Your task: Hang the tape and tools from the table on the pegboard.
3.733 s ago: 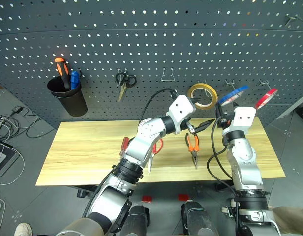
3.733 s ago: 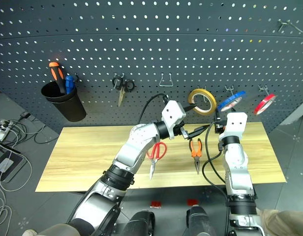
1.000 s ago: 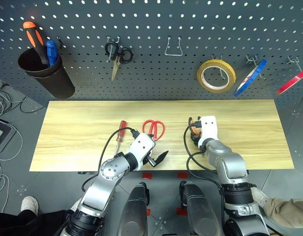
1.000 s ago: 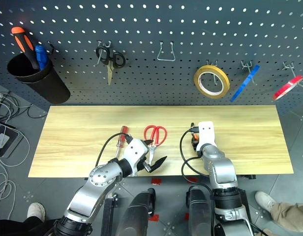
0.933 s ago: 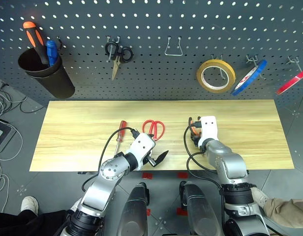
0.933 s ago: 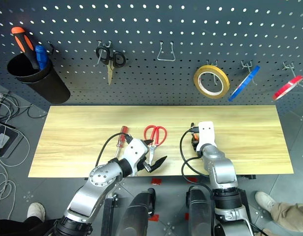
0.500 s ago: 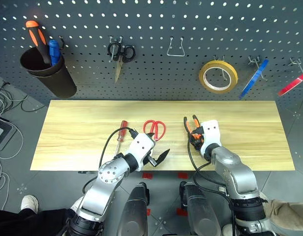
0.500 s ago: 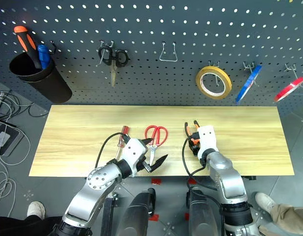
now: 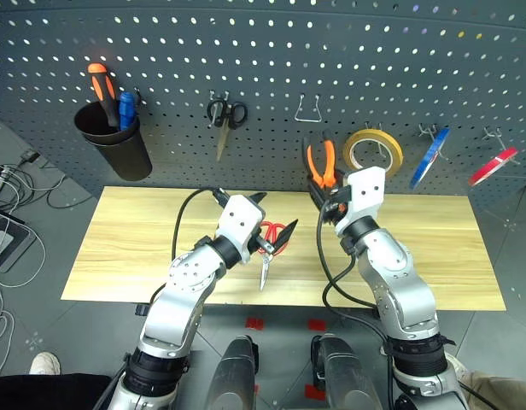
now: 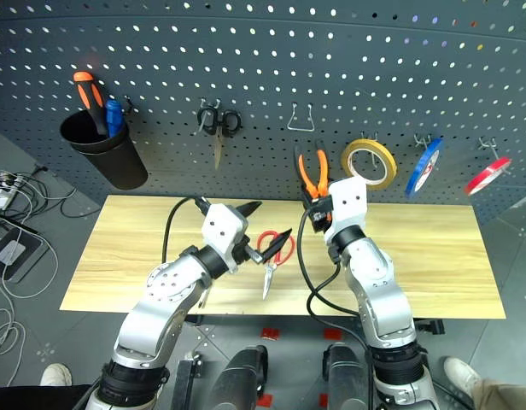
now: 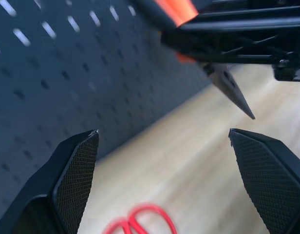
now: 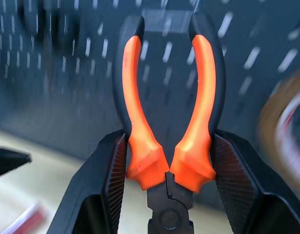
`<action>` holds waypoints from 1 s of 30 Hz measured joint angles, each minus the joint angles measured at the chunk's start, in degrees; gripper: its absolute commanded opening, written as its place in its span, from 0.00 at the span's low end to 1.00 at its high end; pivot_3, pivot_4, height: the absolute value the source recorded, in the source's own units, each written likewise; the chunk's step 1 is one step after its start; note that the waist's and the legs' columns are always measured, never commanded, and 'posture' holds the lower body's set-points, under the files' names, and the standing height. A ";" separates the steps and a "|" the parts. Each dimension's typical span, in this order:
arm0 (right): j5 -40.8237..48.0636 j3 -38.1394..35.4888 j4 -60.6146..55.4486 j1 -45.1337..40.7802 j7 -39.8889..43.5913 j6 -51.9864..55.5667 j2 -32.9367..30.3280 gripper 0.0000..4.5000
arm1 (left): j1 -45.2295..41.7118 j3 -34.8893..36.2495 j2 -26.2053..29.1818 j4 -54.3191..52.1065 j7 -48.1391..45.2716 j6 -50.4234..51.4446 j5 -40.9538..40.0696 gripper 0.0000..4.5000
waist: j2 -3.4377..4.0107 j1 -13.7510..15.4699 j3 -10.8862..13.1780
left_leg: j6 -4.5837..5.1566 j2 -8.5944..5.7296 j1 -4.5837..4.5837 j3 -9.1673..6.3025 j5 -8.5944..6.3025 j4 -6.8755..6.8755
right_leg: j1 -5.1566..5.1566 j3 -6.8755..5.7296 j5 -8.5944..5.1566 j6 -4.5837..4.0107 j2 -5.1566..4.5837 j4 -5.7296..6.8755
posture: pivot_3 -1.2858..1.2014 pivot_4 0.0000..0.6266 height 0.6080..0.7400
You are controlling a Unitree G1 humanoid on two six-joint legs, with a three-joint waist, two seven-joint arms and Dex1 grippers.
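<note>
Right gripper [image 12: 167, 170]: clamped on the pliers [image 9: 321, 164], handles up in front of the pegboard [image 9: 263, 77], raised off the table [image 9: 126, 248].
Left gripper [image 10: 265, 222]: fingers wide apart, empty, hovering above the table.
Red-handle scissors [image 9: 274, 242]: flat on the table just beyond the left gripper, blades toward 6 o'clock.
Blue tape [image 9: 429, 155]: hanging on a pegboard hook, at 3 o'clock from the pliers, past the yellow roll [image 9: 373, 150].
Red roll [image 9: 493, 166]: on the board, further toward 3 o'clock.
Screwdriver: cannot tell, hidden.
</note>
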 measured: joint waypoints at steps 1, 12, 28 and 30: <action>-0.01 -0.35 0.54 -0.59 -0.30 -1.38 0.04 0.52 | -0.65 0.31 -0.43 0.00 0.53 0.13 -0.28 1.00 | -0.02 0.02 -0.31 | 0.00 -0.01 0.02 0.03 0.00 0.00 | 0.01 0.02 0.00 0.00 0.00 0.00 | 0.57 0.26 1.00; -1.87 -2.45 10.93 -13.43 -2.61 -13.27 1.05 0.52 | -1.42 1.90 -3.73 -1.82 3.65 3.18 -2.31 1.00 | -0.03 0.61 -2.08 | 0.02 0.00 0.07 0.10 0.01 0.02 | 0.02 0.05 0.01 -0.02 0.04 0.02 | 0.60 0.22 1.00; -3.84 -4.12 26.94 -24.05 -6.32 -27.86 3.76 0.52 | -4.67 5.38 -6.59 -4.07 9.30 6.24 -5.24 1.00 | -0.01 1.35 -4.00 | 0.05 -0.02 0.17 0.13 0.03 0.05 | 0.08 0.09 0.01 -0.03 0.05 0.11 | 0.62 0.23 1.00; -4.01 -4.17 29.76 -25.27 -6.87 -29.99 4.30 0.52 | -4.77 5.33 -6.58 -3.07 9.28 5.70 -5.23 1.00 | -0.01 1.37 -4.01 | 0.05 -0.02 0.17 0.15 0.03 0.05 | 0.08 0.10 0.01 -0.03 0.05 0.11 | 0.62 0.23 1.00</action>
